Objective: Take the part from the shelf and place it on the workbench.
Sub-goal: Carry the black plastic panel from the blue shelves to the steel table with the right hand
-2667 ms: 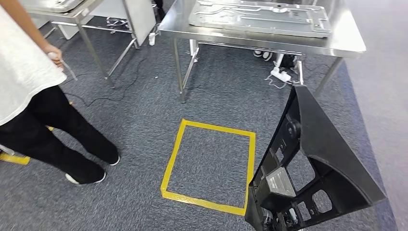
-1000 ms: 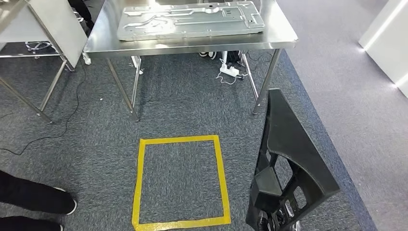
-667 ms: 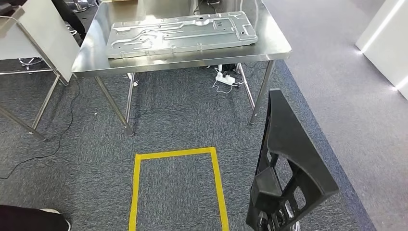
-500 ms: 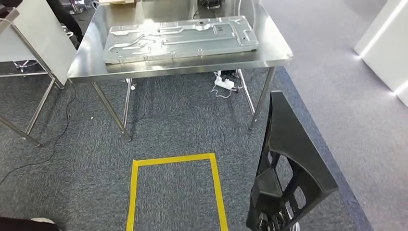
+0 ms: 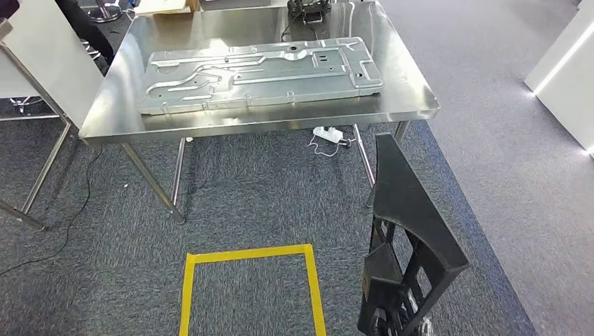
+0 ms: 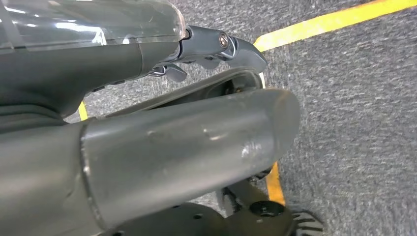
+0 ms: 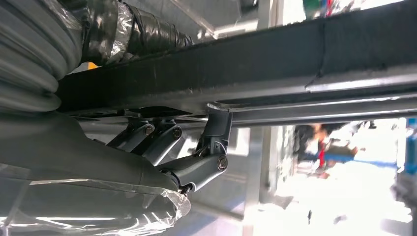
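A large black plastic part with cut-out windows stands upright at the lower right of the head view, carried at my right side. In the right wrist view my right hand grips it, with fingers hooked over the part's long dark edge. The steel workbench lies ahead, and a big silver stamped metal panel covers most of its top. My left hand hangs over the carpet and holds nothing, its fingers stretched out.
A yellow tape square marks the grey carpet in front of the bench. A white power strip and cables lie under the bench. A second table with a white panel stands to the left, and a white wall to the right.
The camera has turned and moved towards the workbench, which now looks nearer and more central. The person at the left has dropped out of sight. The black part stays in my right hand.
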